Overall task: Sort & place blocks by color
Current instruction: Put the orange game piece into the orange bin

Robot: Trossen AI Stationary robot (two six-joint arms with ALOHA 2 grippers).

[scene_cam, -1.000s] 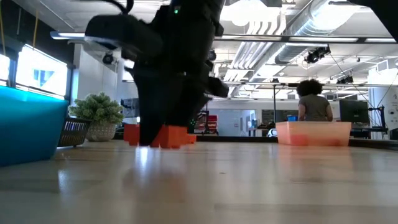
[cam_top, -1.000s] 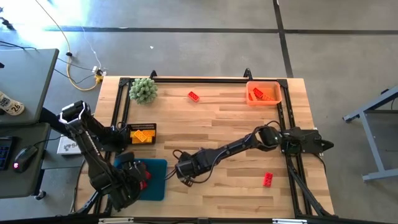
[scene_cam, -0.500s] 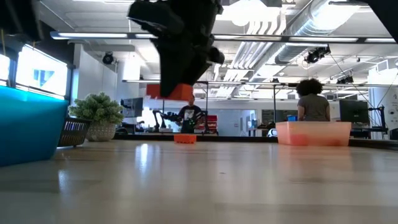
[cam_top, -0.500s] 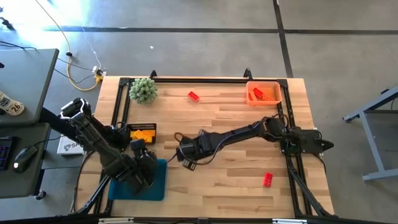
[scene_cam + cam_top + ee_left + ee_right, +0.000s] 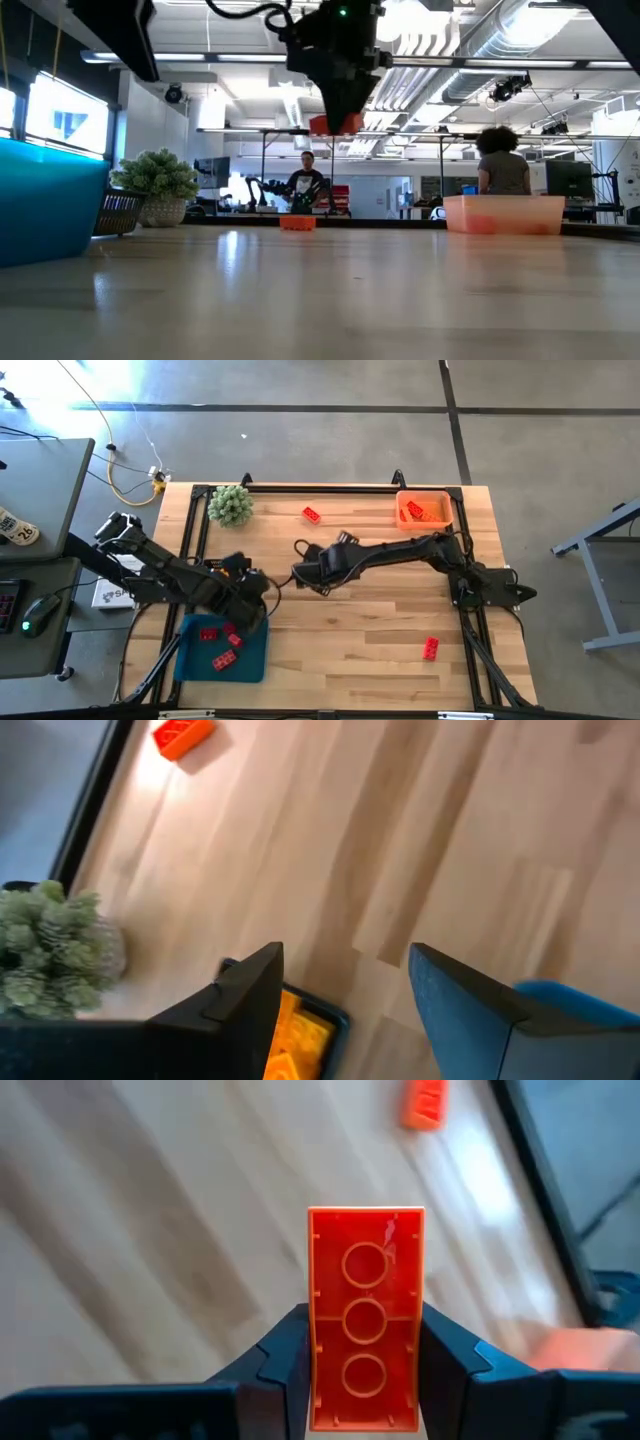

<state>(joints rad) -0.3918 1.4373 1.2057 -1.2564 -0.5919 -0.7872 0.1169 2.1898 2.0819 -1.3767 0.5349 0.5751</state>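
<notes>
Above the wooden table point(image 5: 380, 620) — right gripper point(image 5: 365, 1380) clamps a red block point(image 5: 365, 1315); left gripper point(image 5: 345, 990) agape.

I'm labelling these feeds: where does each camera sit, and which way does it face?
High: overhead, straight down; both arms, blue tray.
Low: table height, level across the table; right gripper overhead holding a red studded plastic brick.
Left wrist: past the open left gripper at wood and a green spiky plant ball.
Right wrist: brick's hollow underside between its fingers.
Shared: low and right wrist show that brick.
</notes>
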